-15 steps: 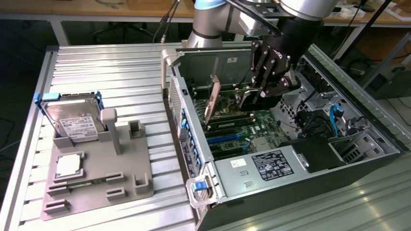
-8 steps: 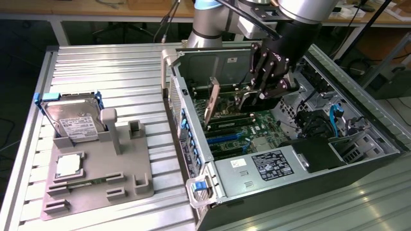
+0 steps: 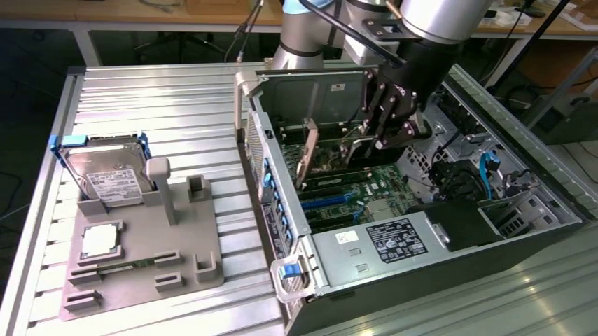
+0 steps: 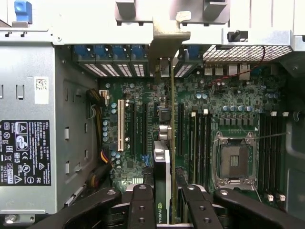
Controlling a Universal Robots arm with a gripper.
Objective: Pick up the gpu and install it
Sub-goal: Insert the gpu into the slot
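Observation:
The gpu (image 3: 323, 150) hangs inside the open computer case (image 3: 280, 231), just over the green motherboard (image 3: 374, 192). My gripper (image 3: 385, 138) is shut on its far end, and the silvery end bracket (image 3: 306, 157) points toward the case's rear wall. In the wrist view the gpu (image 4: 172, 119) is edge-on, a thin line running over the expansion slots. Its bracket (image 4: 167, 40) is still clear of the rear slot openings. A black heatsink (image 4: 161, 183) sits between the fingers (image 4: 142, 205) of my gripper (image 4: 167, 202). Whether the card's edge sits in a slot, I cannot tell.
A grey fixture tray (image 3: 187, 269) at the exterior view's left carries a hard drive (image 3: 108, 175) and a processor chip (image 3: 101, 239). In the case are the power supply (image 3: 393, 241), a white slot (image 4: 120, 125), memory slots (image 4: 202, 143) and an empty processor socket (image 4: 236, 162).

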